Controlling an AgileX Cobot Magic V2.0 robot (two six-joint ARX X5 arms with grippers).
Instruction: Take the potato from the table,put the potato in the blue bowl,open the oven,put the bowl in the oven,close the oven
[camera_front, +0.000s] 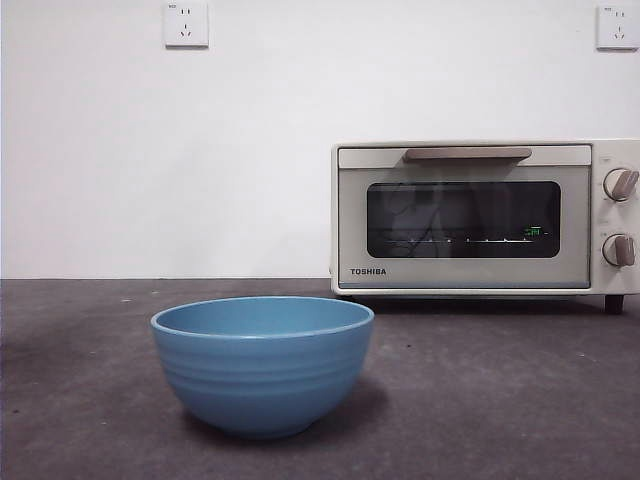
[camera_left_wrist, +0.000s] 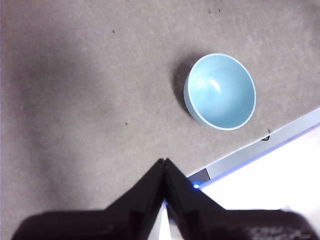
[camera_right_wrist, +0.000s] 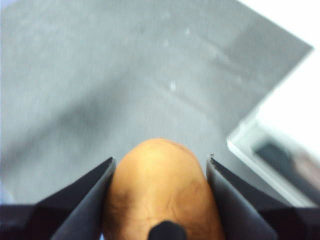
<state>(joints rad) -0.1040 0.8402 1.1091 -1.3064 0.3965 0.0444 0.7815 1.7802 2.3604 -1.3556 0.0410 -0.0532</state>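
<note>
The blue bowl stands empty on the dark grey table, near the front and left of centre. In the left wrist view the bowl lies well ahead of my left gripper, which is shut on nothing, high above the table. An orange-brown potato fills the space between the jaws of my right gripper, which is shut on it and holds it above the table. The cream oven stands at the back right with its door closed. Neither arm shows in the front view.
The table's edge and a bright area beyond it appear in the left wrist view. A corner of the oven shows in the right wrist view. Two wall sockets sit high on the white wall.
</note>
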